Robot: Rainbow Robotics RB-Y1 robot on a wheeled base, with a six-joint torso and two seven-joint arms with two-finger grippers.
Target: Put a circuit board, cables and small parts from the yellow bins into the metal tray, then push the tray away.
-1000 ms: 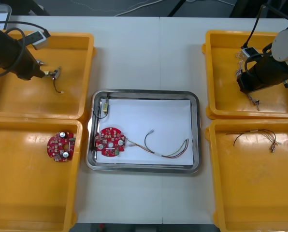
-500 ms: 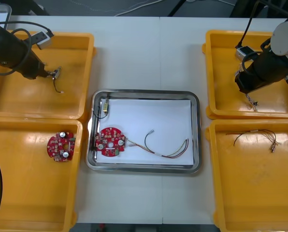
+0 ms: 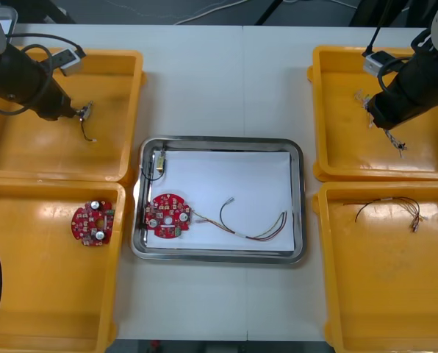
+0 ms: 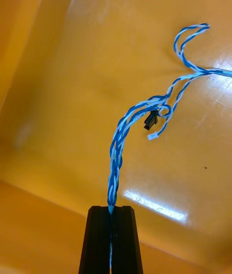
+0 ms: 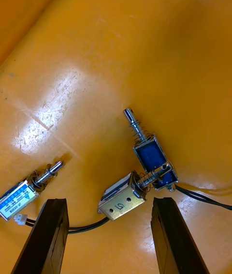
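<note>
The twisted blue and white cable (image 4: pixel 121 138) is pinched partway along between the black fingers of my right gripper (image 4: pixel 110 208), which are clamped on it with barely a gap. From there the strand runs out over the floor of the far right yellow bin (image 3: pixel 329 110), loops once, and runs on past a small black connector (image 4: pixel 151 120). From above, that gripper sits over the middle of the bin with the cable's tail trailing under it. The tail looks partly lifted off the floor, though I can't be sure from this angle

My left gripper (image 5: pixel 108 200) hangs over the far left yellow bin (image 3: pixel 123 88) with its fingers spread wide and nothing between them. Just beyond its tips lie two small metal parts (image 5: pixel 145 162), one silver and one blue, touching each other, each with a spring-wound pin. A third metal part (image 5: pixel 21 195) lies beside one finger

Between the bins, the shiny metal tray (image 3: pixel 219 140), white inside, holds a round red circuit board (image 3: pixel 168 216) against its left side. A red and yellow cable (image 3: pixel 256 229) lies just right of the board, and a small metal part on a black lead (image 3: pixel 159 163) sits in the far left corner. A second red circuit board (image 3: pixel 93 223) lies in the near left yellow bin (image 3: pixel 50 309), and a thin black cable (image 3: pixel 388 204) lies in the near right yellow bin (image 3: pixel 381 309)
</note>
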